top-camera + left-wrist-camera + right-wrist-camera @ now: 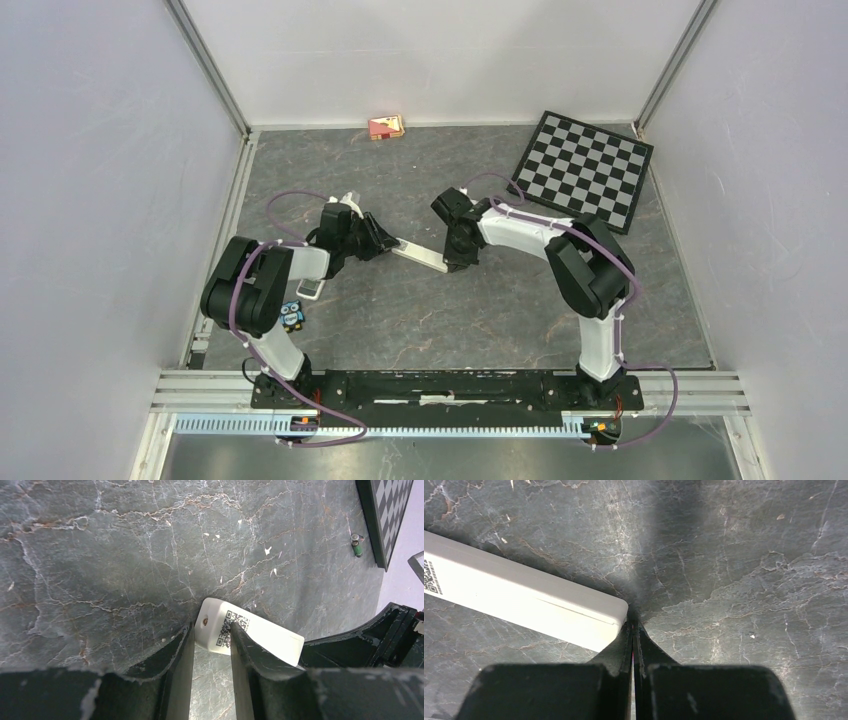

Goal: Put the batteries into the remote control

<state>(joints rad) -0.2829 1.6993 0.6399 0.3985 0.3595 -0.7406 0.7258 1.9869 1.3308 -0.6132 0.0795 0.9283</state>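
Observation:
The remote control (420, 255) is a slim white bar lying on the dark table between the two arms, its QR label (226, 625) facing up. My left gripper (211, 630) (388, 243) has its jaws drawn in on the remote's left end. One finger sits against the end corner and the other crosses the label. My right gripper (635, 626) (455, 262) is shut and holds nothing, its tips touching the corner of the remote's (524, 600) other end, where a thin seam runs. One of the batteries (356, 545), small, dark and greenish, lies beside the checkerboard's edge.
A black-and-white checkerboard (585, 170) lies tilted at the back right. A small red box (386, 127) sits against the back wall. A small pale object (311, 288) and an owl figure (291, 315) lie by the left arm. Walls enclose three sides.

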